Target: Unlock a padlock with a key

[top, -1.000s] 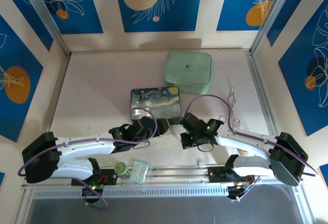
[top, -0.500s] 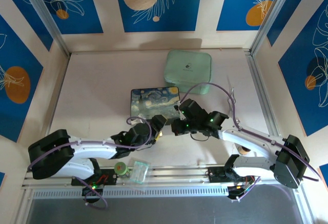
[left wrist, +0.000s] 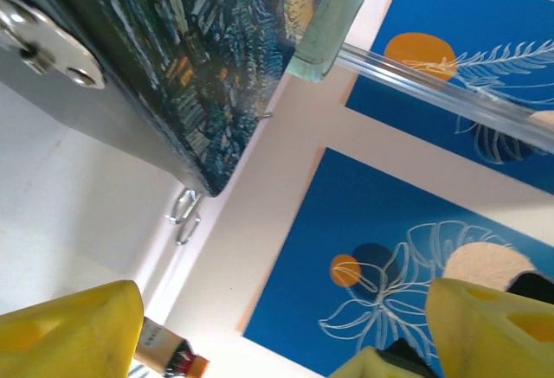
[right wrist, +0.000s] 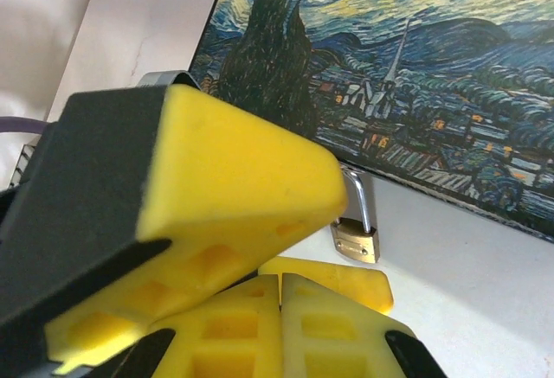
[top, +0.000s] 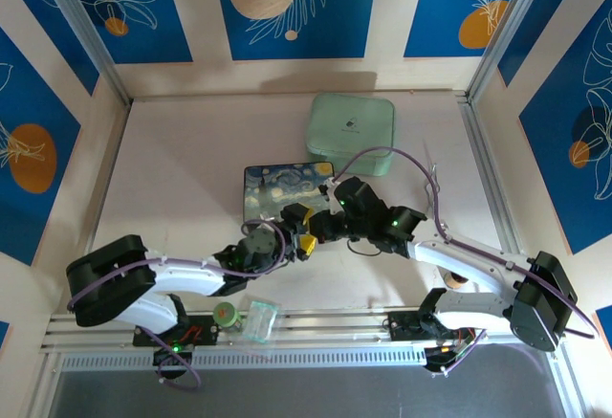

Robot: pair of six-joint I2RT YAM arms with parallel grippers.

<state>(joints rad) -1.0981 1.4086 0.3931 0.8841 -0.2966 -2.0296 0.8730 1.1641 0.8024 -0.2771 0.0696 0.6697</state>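
Note:
The small brass padlock (right wrist: 357,240) hangs by its silvery shackle against the front wall of the painted starry-night box (right wrist: 407,58), just above the table. My right gripper (right wrist: 281,309) sits low in front of it, its two yellow pads pressed flat together; no key shows at the seam. My left gripper (top: 302,229) is open, one yellow finger (right wrist: 234,179) up and left of the padlock, the other (right wrist: 346,279) just below it. In the left wrist view the left gripper (left wrist: 286,339) holds nothing, and the box's round latch plate (left wrist: 43,45) is at upper left. From above, my right gripper (top: 323,227) meets the left at the box's (top: 287,187) front edge.
A mint-green case (top: 352,133) stands behind the box. A scissor-like metal tool (top: 432,188) lies at the right, also in the left wrist view as two finger loops (left wrist: 183,212). A small bottle (top: 225,314) and a clear packet (top: 260,320) rest by the near rail.
My right gripper has swung left and forward to the box's front edge. My left gripper has turned and shifted right, its yellow fingers now showing apart.

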